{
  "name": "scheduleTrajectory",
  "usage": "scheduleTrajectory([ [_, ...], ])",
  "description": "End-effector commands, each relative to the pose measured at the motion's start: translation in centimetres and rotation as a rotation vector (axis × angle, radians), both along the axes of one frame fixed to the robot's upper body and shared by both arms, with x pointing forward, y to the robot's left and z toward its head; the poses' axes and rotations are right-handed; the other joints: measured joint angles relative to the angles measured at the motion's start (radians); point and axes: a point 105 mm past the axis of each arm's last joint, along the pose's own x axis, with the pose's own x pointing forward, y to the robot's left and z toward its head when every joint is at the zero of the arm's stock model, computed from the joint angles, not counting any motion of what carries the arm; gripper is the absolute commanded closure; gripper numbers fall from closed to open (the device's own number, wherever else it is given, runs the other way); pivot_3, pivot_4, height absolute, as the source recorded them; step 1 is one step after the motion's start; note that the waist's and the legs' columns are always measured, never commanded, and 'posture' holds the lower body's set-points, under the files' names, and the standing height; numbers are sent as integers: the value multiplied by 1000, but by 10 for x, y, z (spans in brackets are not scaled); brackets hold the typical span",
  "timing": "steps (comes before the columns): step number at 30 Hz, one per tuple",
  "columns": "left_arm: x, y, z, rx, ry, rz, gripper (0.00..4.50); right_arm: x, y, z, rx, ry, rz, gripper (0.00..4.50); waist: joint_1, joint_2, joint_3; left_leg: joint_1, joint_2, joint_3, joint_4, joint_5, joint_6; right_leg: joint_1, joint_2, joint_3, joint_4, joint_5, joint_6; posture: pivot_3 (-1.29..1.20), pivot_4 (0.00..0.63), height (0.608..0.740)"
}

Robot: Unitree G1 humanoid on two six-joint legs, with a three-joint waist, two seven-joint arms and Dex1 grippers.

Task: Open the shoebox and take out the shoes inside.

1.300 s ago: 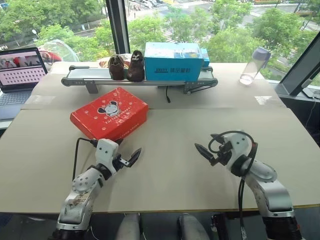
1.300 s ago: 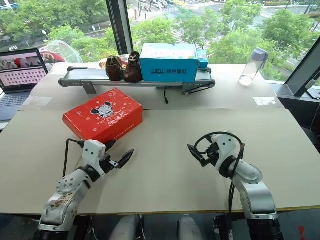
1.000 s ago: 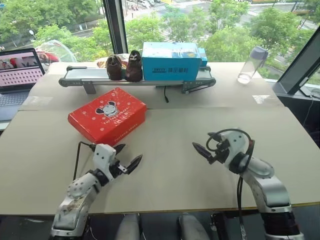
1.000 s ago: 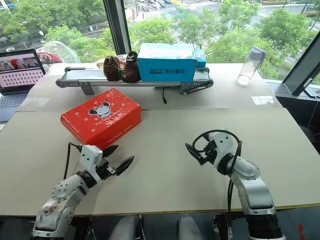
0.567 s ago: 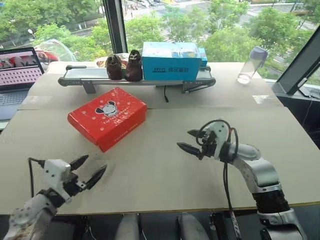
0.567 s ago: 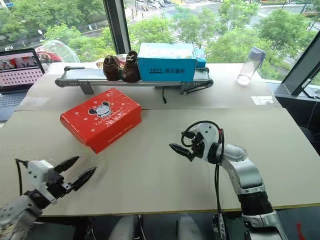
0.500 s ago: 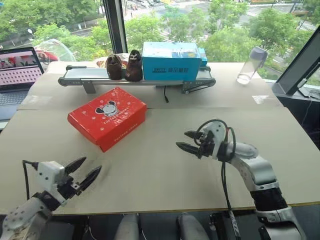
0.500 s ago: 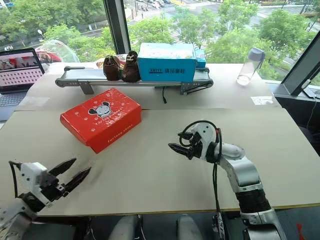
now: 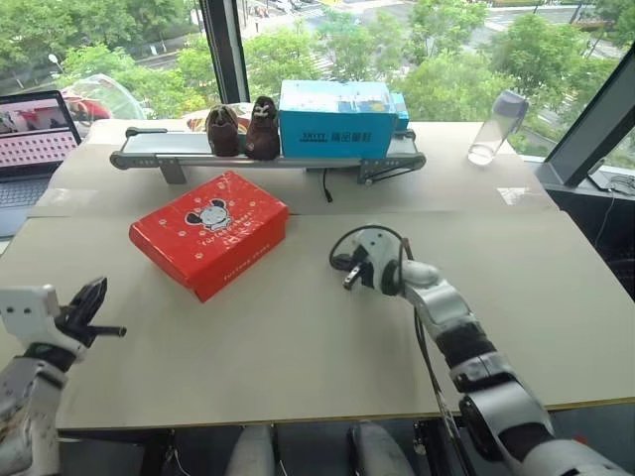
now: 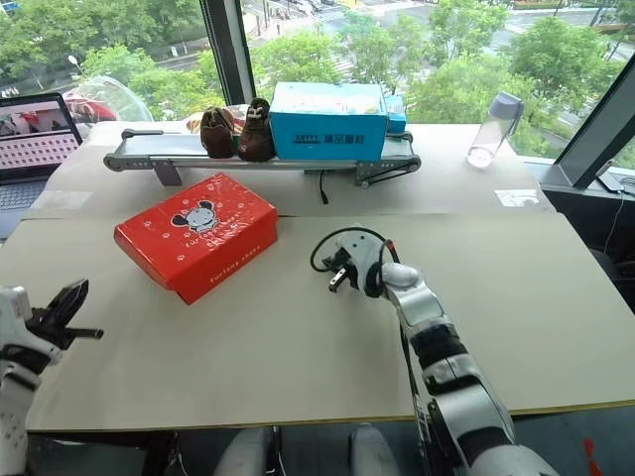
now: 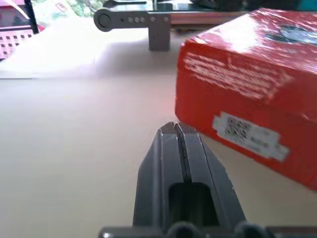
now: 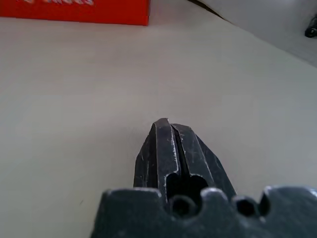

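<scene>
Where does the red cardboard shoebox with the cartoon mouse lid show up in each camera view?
Left eye: red cardboard shoebox, left of centre, lid closed.
Right eye: same place.
Left wrist: its side wall, close.
Right wrist: an edge strip.
Shared landmark: grey conveyor rail behind it.

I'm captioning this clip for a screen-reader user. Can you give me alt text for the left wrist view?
The left gripper, its two black fingers shut together and empty, points across a beige table toward the closed red shoebox, which lies a little ahead and untouched. Behind it stand a grey conveyor's end and a laptop's edge.
</scene>
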Motion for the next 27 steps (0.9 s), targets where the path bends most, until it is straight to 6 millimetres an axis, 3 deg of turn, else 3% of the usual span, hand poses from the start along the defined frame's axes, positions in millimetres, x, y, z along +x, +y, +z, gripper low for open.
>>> scheduleTrajectory([
  [1,18,-3,5,37,-4,37,4500,21,5,13,-49,-96,-47,4451,-2,0,0,0,0,0,0,0,0,0,0,0,0,0,0,0,150,740],
  [7,42,-21,1,174,37,13,4500,44,22,46,-33,-168,-118,4451,-7,0,0,-2,0,0,-2,1,0,-4,1,0,2,1,-1,0,150,740],
  [14,44,-24,-4,230,50,44,4500,41,60,63,7,-178,-58,4451,-24,0,0,-2,1,0,-4,1,0,-5,1,0,3,1,-1,0,150,740],
  [22,37,-36,-16,219,73,33,4500,7,136,72,143,-135,161,4451,-28,0,0,-2,1,-1,-5,0,-2,-6,1,0,4,1,-1,0,150,740],
  [27,40,-49,-19,195,81,-6,4500,-17,167,71,171,-110,314,4451,-24,1,0,-3,1,-1,-3,-4,-7,-5,1,-1,4,2,-1,0,150,740],
])
